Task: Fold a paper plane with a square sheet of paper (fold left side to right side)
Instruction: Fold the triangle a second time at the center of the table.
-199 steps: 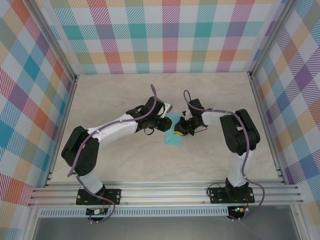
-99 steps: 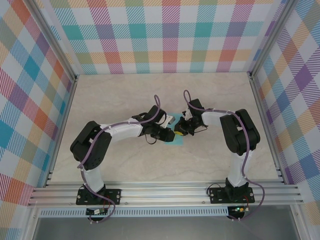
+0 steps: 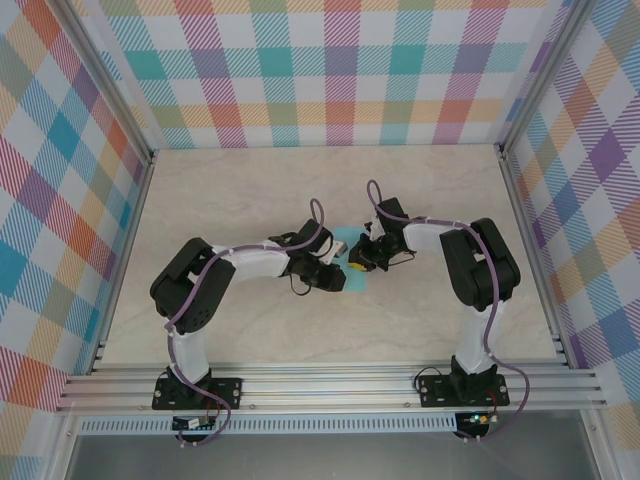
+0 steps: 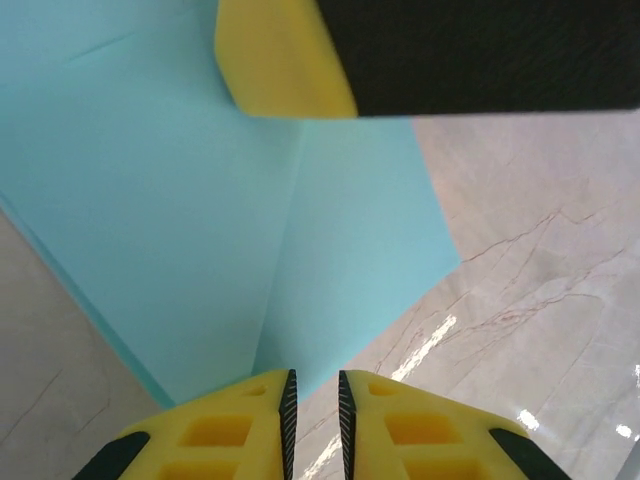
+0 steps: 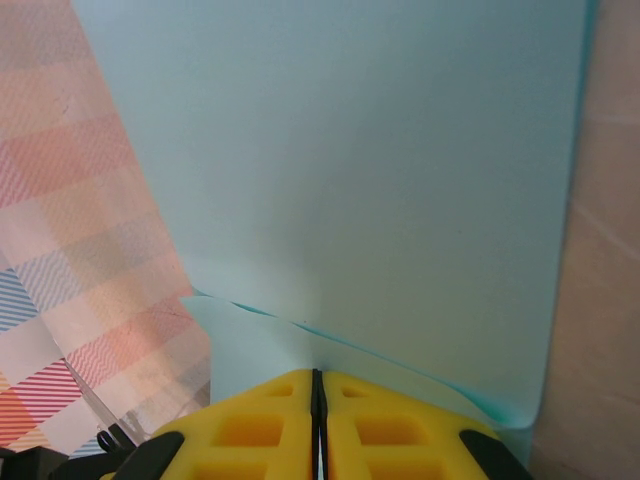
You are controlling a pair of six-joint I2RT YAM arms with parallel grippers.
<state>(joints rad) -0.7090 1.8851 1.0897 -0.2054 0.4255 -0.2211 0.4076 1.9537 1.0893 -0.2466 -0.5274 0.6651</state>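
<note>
The turquoise-blue square sheet of paper [image 3: 356, 282] lies at the table's middle, partly under both grippers. In the left wrist view the sheet [image 4: 180, 200] shows a straight crease, and its pointed corner rests on the table. My left gripper [image 4: 314, 385] sits low at the sheet's near edge, its jaws a narrow gap apart with bare table between them. Both yellow fingertips [image 4: 285, 70] of the right gripper touch the sheet. My right gripper [image 5: 317, 375] is shut on a raised flap of the sheet [image 5: 380, 180]. From above, the left gripper [image 3: 338, 275] and right gripper [image 3: 358, 265] almost meet.
The marble-patterned table [image 3: 250, 190] is bare around the sheet. Checked fabric walls on aluminium frames stand on the left, right and back. The two arm bases sit on the front rail [image 3: 330, 385].
My left arm has swung inward and its gripper has slid nearer, onto the sheet's lower part. The right gripper has kept its hold in the same place.
</note>
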